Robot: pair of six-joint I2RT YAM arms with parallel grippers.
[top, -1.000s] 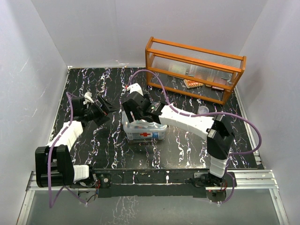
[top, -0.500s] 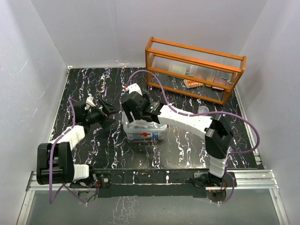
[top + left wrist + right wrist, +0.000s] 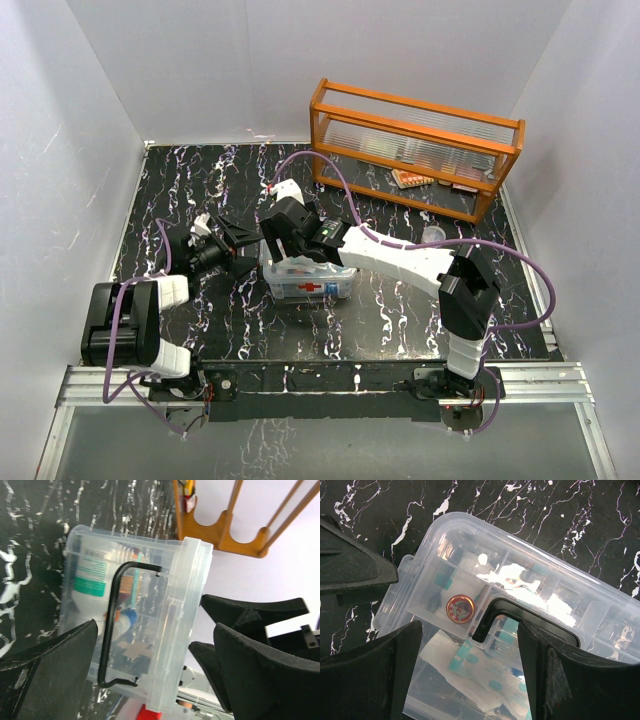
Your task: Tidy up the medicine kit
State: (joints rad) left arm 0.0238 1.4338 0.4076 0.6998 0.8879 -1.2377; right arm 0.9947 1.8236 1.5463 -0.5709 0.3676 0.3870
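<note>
Both jaws gape: right jaws above the medicine kit (image 3: 316, 284), left jaws facing its end.

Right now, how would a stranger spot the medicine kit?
Start at the black marbled table, with the orange wooden rack at its far right. In front of that, about mid-table, sits the medicine kit. Unlike the rack, it is a small clear plastic box with a red cross on its side and a dark handle.

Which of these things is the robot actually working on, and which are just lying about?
In the job: medicine kit, left gripper, right gripper.
Lying about for now: orange rack, blister pack inside it, small clear round object.
</note>
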